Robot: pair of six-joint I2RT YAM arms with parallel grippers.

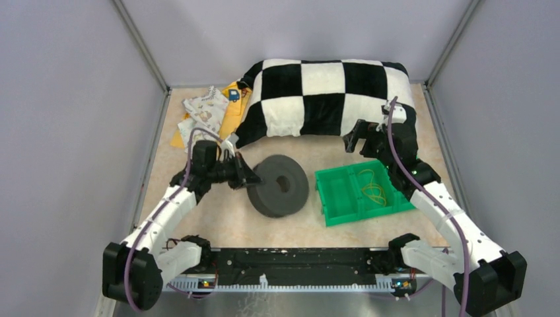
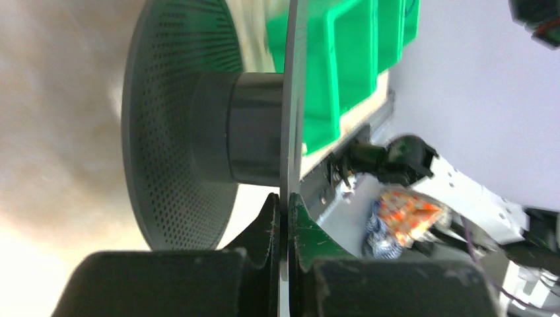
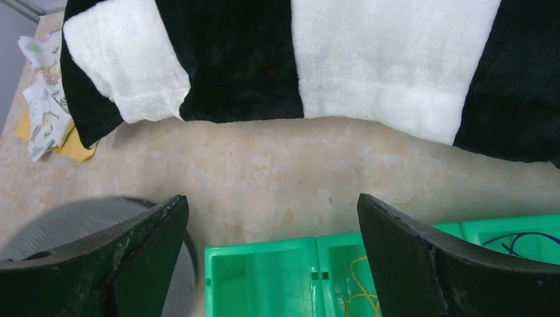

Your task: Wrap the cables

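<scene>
A black two-flanged spool (image 1: 279, 186) stands tilted up at the table's middle, left of the green tray. My left gripper (image 1: 245, 177) is shut on the thin edge of its upper flange. In the left wrist view both fingers (image 2: 288, 198) pinch that flange, with the perforated other flange (image 2: 172, 132) and the dark hub beyond. I cannot make out any cables on the hub. A thin dark-blue strand (image 3: 522, 241) shows in the tray's right compartment. My right gripper (image 1: 363, 140) hangs open over the tray's far edge, and between its fingers (image 3: 271, 198) there is nothing.
The green tray (image 1: 328, 177) has three compartments, with yellow looped strands (image 1: 373, 188) in the middle one. A black-and-white chequered pillow (image 1: 323, 92) lies along the back. Patterned cloths on a yellow sheet (image 1: 205, 119) sit at the back left. Grey walls enclose the table.
</scene>
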